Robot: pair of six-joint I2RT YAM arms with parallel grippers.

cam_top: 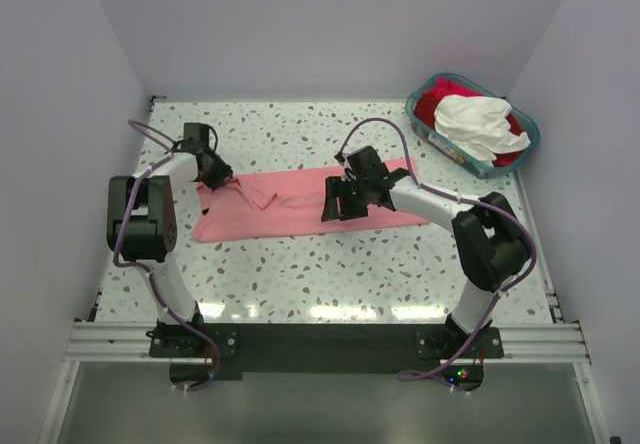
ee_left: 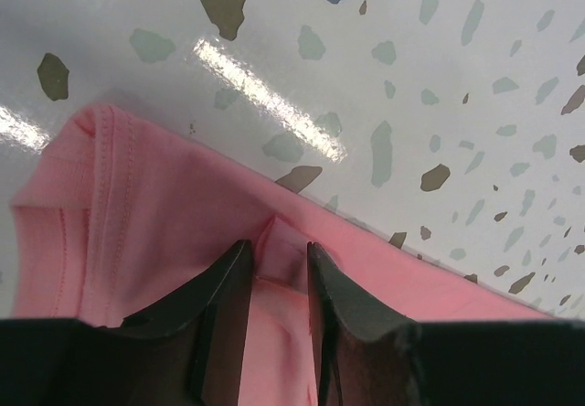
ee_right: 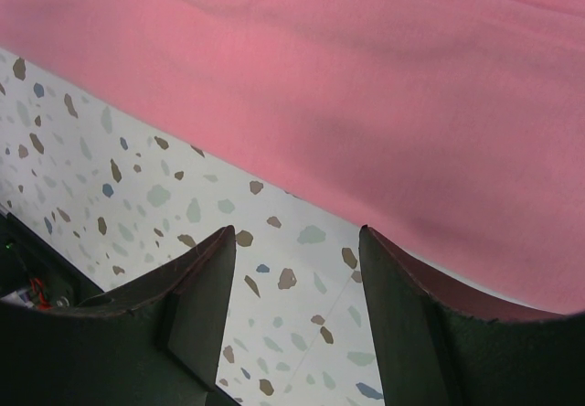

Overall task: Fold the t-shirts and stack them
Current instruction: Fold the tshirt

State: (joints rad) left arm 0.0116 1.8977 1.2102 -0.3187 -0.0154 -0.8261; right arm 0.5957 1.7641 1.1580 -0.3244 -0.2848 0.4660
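Looking at a speckled table (cam_top: 300,274) with the salmon-pink tee (cam_top: 290,209) spread flat dead centre, plus a white tee (cam_top: 475,124) and red tee (cam_top: 435,99) heaped in the basket (cam_top: 412,104) out at 2 o'clock. Looks like light, floppy stuff with zero stiffness, so probably best grabbed at hems and corners. Got the left gripper (ee_left: 279,251) part open around a ridge of pink at the tee's 10 o'clock, and the right gripper (ee_right: 297,237) gaping, empty, over its 4 o'clock edge.

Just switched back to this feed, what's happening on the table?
The left claw sits part open around a ridge of the salmon-pink cloth t-shirt spread on the speckled table. The right claw hangs open at the shirt's near edge, holding nothing. A white cloth tee and a red cloth tee sit in the teal plastic basket at far right.
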